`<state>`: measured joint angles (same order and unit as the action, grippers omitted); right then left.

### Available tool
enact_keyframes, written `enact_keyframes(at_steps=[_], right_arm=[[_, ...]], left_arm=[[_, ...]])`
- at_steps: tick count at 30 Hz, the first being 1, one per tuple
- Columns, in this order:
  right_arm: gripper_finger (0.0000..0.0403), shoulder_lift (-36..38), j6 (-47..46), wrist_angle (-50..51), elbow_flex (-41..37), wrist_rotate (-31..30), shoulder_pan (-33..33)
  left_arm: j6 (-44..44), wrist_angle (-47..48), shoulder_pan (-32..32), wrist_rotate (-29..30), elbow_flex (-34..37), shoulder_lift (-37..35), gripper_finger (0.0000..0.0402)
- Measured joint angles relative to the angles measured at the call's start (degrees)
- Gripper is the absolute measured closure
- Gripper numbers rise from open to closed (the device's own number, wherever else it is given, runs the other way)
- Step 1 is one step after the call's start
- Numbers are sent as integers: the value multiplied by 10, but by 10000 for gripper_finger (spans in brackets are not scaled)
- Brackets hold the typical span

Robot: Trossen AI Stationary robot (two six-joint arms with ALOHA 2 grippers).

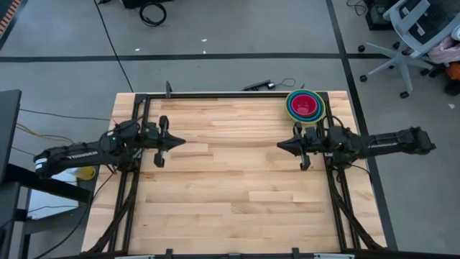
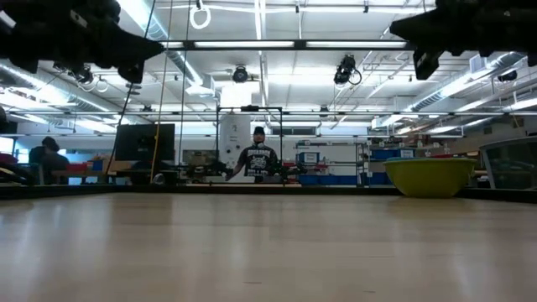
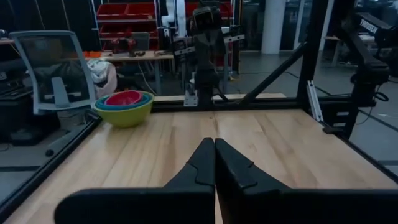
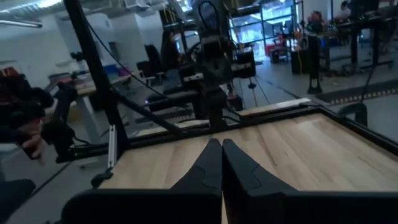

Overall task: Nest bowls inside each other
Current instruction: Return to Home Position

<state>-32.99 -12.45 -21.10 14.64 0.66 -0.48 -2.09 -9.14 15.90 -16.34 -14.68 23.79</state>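
The bowls (image 1: 305, 106) stand nested as one stack at the table's far right corner: an olive-green outer bowl (image 3: 127, 115) rests on the wood, with blue rims inside it and a magenta-red bowl (image 3: 124, 98) innermost. The low view shows only the olive-green bowl (image 2: 429, 177). My left gripper (image 1: 182, 142) is shut at the table's left side, level and pointing right, holding nothing. My right gripper (image 1: 280, 145) is shut at the right side, level and pointing left, just near of the stack and apart from it.
Black frame rails (image 1: 230, 94) run along the table's far edge and both sides. An office chair (image 1: 410, 43) stands on the floor beyond the far right corner. Bare wood (image 1: 230, 187) lies between the two grippers. A person (image 2: 257, 157) stands far behind the table.
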Motion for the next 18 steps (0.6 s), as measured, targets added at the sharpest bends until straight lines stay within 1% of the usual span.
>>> enact_keyframes(at_steps=[4,7,9,13,18], right_arm=[[402,15,1,-2,-28,48,-34],[401,40,-8,-9,-44,83,-61],[401,60,-14,-16,-60,95,-78],[400,94,-24,-29,-83,100,-104],[400,112,-36,-36,-111,119,-118]], left_arm=[[12,-48,2,0,43,-14,399],[24,-83,11,0,69,-38,399],[32,-83,17,0,79,-56,399],[43,-82,23,0,97,-92,399],[46,-75,23,2,119,-123,399]])
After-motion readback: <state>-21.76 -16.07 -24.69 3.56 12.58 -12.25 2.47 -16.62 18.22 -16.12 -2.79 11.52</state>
